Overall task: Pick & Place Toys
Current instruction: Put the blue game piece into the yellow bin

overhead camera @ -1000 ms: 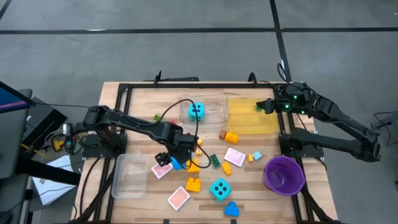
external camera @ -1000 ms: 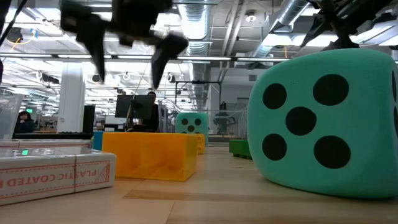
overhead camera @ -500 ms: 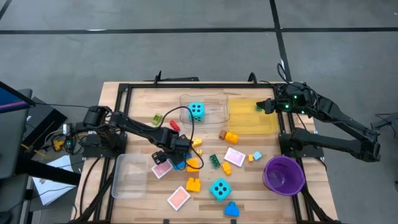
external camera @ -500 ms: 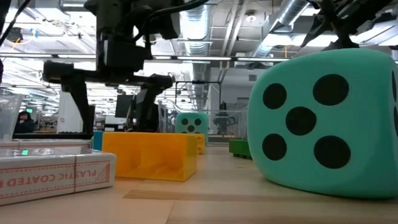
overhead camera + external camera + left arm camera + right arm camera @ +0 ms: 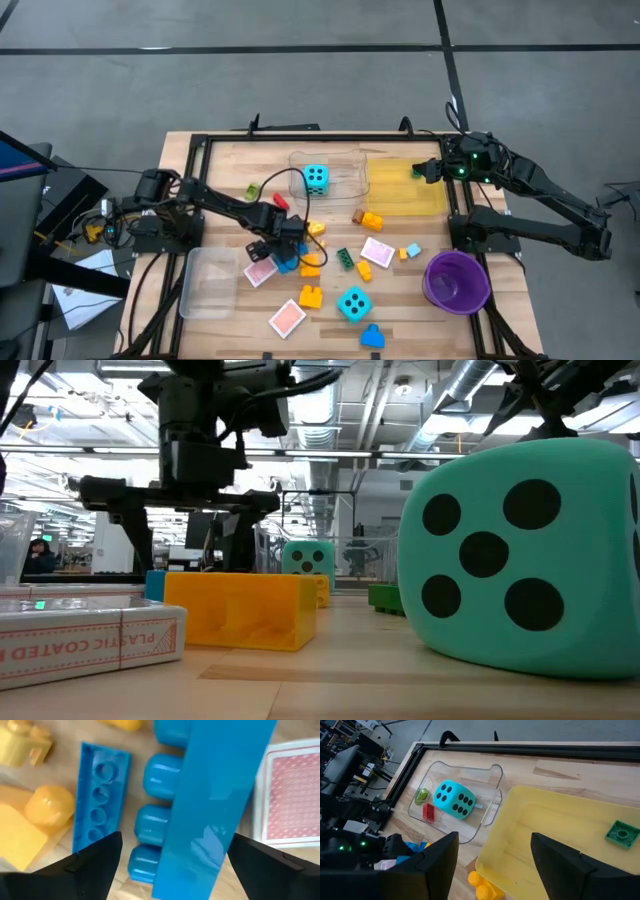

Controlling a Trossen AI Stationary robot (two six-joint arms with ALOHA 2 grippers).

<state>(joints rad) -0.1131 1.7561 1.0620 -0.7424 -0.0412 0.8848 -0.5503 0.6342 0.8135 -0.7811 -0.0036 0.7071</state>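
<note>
The left gripper hung low over the glossy blue studded plastic brick in the toy cluster on the wooden table, fingers spread wide on either side of it and holding nothing, apparently lined up for a grasp. Beside the brick lay a pink patterned pack of playing cards and rounded yellow plastic pieces. The right gripper waited over the yellow translucent rectangular tray, fingers parted and empty.
</note>
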